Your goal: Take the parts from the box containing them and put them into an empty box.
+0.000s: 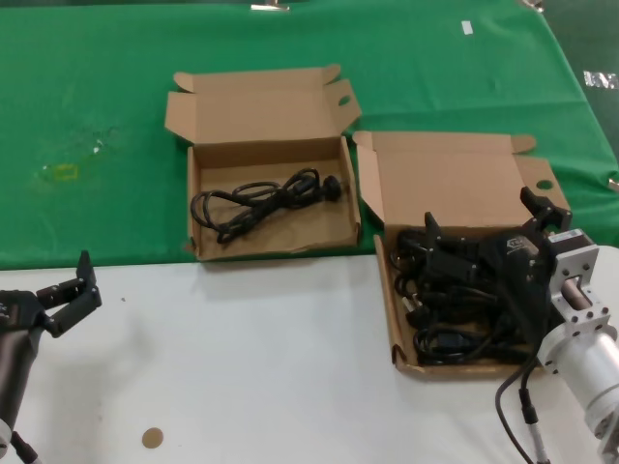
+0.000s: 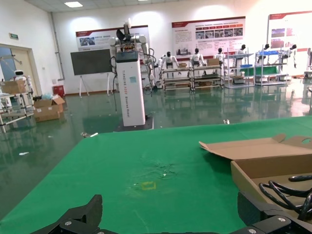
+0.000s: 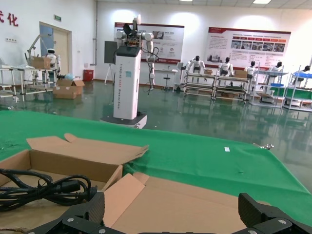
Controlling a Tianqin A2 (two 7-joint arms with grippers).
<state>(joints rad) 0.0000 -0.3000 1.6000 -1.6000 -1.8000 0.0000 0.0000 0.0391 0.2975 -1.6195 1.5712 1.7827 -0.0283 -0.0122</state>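
Head view: two brown corrugated cardboard boxes sit open on a table (image 1: 290, 387) whose far part is covered in green cloth and whose near part is white. The wider box with notched ear flaps on its lid (image 1: 274, 198) lies on the green cloth, left of centre; a single looped black power cord with a moulded plug (image 1: 261, 205) rests on its floor. The longer box with a tall plain lid and one round hole (image 1: 455, 188) stands just beside it to the right, straddling the edge between cloth and white surface, and holds a tangled heap of black power cords (image 1: 450, 314).

The right gripper (image 1: 484, 227) hovers over this heap, its black fingers spread wide apart, one finger (image 1: 432, 235) above the cords and the other near the lid's round hole; nothing is held between them. In the right wrist view the two finger tips (image 3: 261, 209) stand far apart with the plain lid between them.

The left gripper (image 1: 79, 290) hovers over the white table at the near left, well apart from both boxes, fingers parted and empty. A small brown round disc (image 1: 152, 438) lies on the white surface near it.
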